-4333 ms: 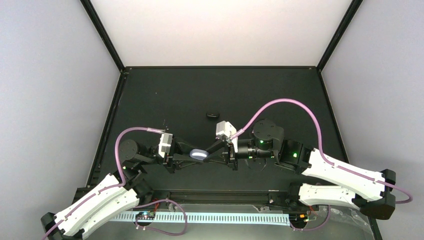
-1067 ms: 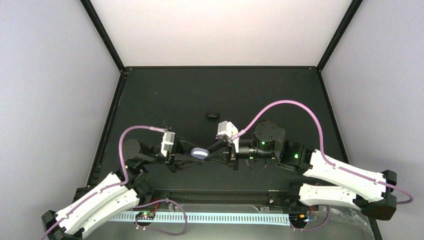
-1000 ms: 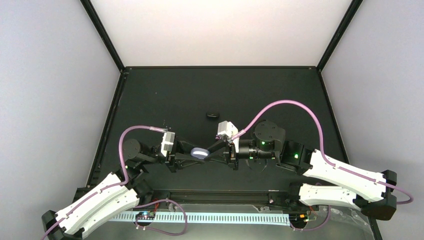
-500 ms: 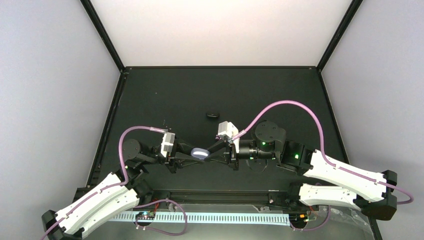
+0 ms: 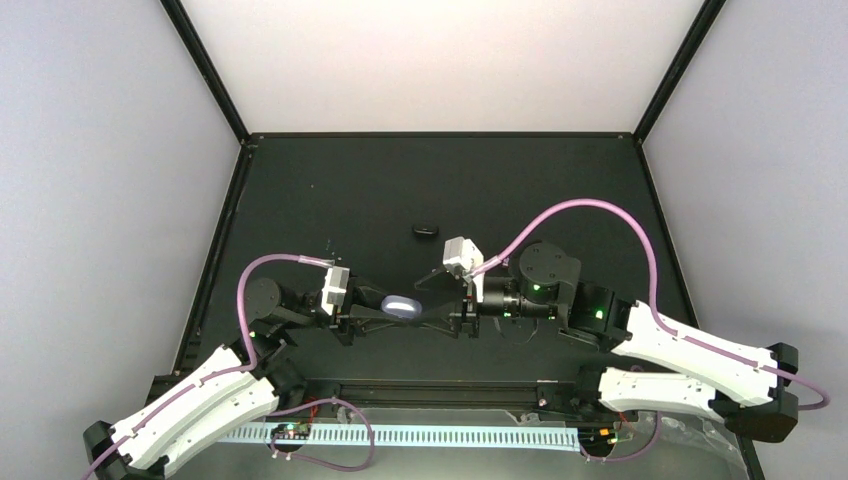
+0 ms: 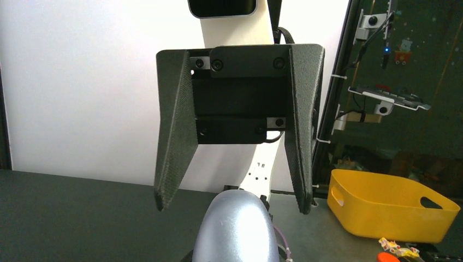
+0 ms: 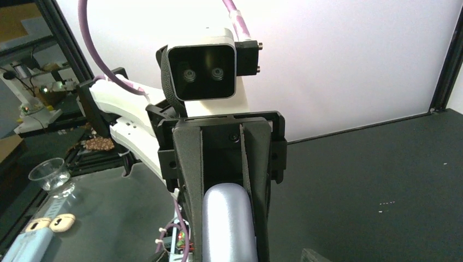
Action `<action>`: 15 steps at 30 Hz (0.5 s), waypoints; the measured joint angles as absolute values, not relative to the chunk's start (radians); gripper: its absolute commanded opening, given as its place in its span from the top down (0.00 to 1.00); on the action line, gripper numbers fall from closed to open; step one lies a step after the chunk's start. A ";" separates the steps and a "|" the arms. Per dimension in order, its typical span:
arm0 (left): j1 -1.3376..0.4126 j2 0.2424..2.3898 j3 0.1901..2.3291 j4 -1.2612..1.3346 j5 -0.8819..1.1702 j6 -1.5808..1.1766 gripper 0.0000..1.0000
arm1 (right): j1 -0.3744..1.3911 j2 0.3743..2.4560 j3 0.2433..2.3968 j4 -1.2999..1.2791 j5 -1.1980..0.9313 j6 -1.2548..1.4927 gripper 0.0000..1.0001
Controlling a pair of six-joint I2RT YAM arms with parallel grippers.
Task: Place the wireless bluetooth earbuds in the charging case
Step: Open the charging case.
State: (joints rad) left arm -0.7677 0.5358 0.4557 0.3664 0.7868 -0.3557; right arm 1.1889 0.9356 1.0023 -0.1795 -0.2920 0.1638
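Over the black desk (image 5: 520, 190), left claw (image 7: 225, 183) pinches a silver case (image 5: 401, 304); right claw (image 6: 232, 208) faces it, open and empty; I think the earbuds are not in yet

No legible text, label, brand or number anywhere

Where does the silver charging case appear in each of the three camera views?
Top external: charging case at the centre, between the left tool and the right tool.
Left wrist: charging case at the bottom centre, below the open right tool.
Right wrist: charging case at the bottom centre, clamped in the left tool.
Shared landmark: the white back wall.
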 measured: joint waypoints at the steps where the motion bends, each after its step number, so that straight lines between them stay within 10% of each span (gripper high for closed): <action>1: -0.768 0.536 0.456 0.366 0.787 -0.354 0.99 | 1.189 0.940 1.003 -0.179 -0.292 0.162 0.35; 15: -0.767 0.530 0.456 0.352 0.785 -0.346 0.98 | 1.196 0.994 1.018 -0.211 -0.207 0.173 0.32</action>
State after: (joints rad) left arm -0.7673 0.5297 0.4557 0.3515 0.7845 -0.3462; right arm 1.1965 0.9936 1.0176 -0.2108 -0.2073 0.1734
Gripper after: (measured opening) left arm 0.261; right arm 0.677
